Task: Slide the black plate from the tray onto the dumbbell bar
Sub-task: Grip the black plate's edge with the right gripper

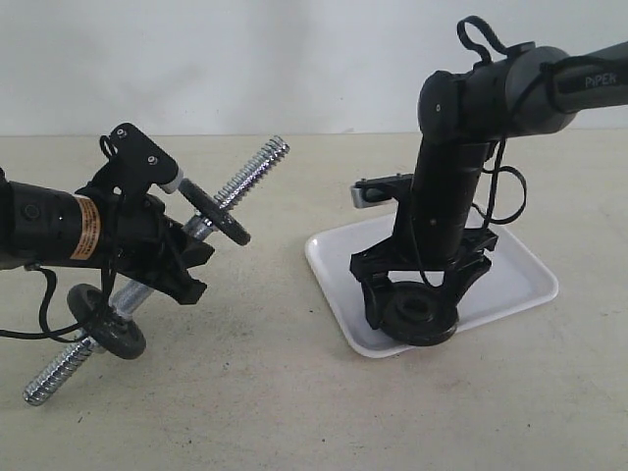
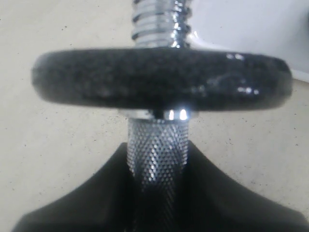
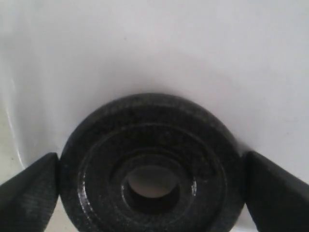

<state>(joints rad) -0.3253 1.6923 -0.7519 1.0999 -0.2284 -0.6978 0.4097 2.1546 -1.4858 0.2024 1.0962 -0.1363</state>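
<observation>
- right gripper is down over the tray; its arm enters from the upper right of the exterior view, with the wrist near vertical.
- its fingers sit on opposite sides of the black plate. Both meet the rim with no gap visible in the right wrist view, so it is clamped on the plate with the jaws wide.
- black plate is at the tray's near edge in the exterior view, face up, with the centre hole and raised hub showing. Can't tell whether it rests on the tray or sits just off it.
- tray lies flat on the bench, right of centre.
- left gripper is clamped on the dumbbell bar. The left wrist view shows the knurled middle pinched between the two fingers.
- bar is tilted. The lower threaded end is near-left, down at the bench, but contact can't be confirmed. The upper threaded end points up and to the right.
- two black weights are already on the bar: the upper disc just beyond the left gripper and the lower disc on the other side of it. The gripper holds the bar between them.
- left wrist view shows the upper disc edge-on, close to the fingertips, with thread beyond it.
- bar and tray are well apart.
</observation>
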